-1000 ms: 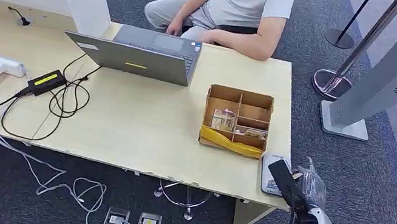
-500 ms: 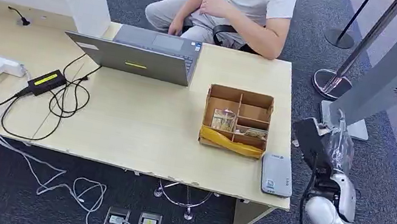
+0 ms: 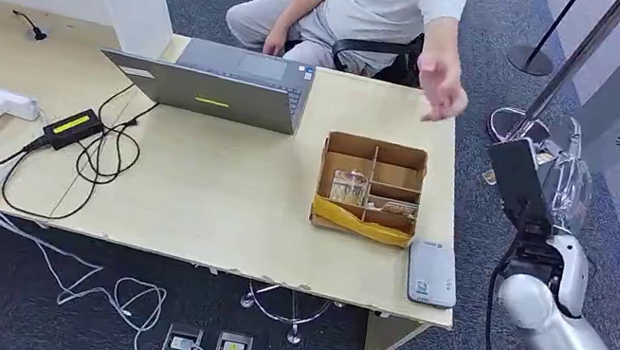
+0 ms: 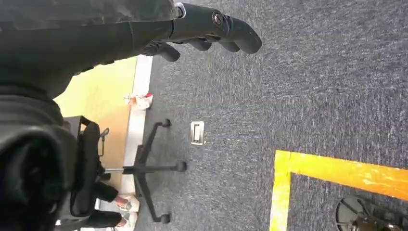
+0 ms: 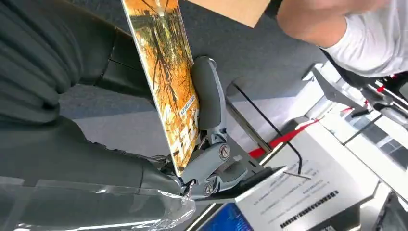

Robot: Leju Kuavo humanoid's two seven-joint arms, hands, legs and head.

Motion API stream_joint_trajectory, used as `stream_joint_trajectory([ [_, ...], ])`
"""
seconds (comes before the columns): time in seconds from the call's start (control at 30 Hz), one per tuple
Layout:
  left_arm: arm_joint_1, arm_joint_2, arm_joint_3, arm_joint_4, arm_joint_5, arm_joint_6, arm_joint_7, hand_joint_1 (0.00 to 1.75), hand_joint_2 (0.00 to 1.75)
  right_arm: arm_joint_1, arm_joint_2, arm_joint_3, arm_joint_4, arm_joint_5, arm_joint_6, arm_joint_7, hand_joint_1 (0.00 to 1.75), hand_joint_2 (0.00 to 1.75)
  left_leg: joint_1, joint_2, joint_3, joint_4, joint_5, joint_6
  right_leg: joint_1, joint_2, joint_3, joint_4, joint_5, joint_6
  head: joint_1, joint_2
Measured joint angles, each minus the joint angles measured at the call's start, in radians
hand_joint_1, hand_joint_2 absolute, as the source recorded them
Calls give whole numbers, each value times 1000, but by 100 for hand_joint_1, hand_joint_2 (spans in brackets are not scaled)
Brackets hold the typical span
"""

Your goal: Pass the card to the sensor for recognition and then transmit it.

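Holding the card (image 5: 168, 91) pinched in your right hand (image 3: 547, 183) at the frame's right, beyond the table (image 3: 216, 197), you're at handover: next, reach toward the person's hand (image 3: 441, 90).

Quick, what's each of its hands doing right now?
Left hand: holding nothing, fingers apart.
Right hand: holding the card.

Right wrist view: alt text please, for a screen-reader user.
The robot's right hand holds an orange printed card edge-on between its thumb and dark fingers. Beyond it are grey carpet, a person's arm in a white sleeve, and a white stand with printed text.
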Motion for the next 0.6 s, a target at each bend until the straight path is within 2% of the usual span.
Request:
stream_joint_trajectory([
  [0.07,0,0,-4,0,0,-3,2,0,0,-31,9,12,2,12,15,0,175,175,0,0,0,0,0,0,0,0,0,0,0,0,0,0],
  [0.23,-2,0,-10,0,4,-4,-8,0,0,-74,60,54,36,25,0,-25,175,175,1,-1,0,0,0,0,1,0,0,0,0,0,0,0],
  [0.43,-3,0,-17,0,10,-6,-11,0,0,-101,118,104,136,-32,-26,-91,175,175,1,-2,-1,0,0,0,1,0,0,0,0,0,0,0],
  [0.6,-3,0,-18,0,17,-19,4,0,0,-125,154,133,206,-64,-20,-108,175,175,1,-2,-1,0,0,0,0,-1,0,0,0,0,0,0],
])
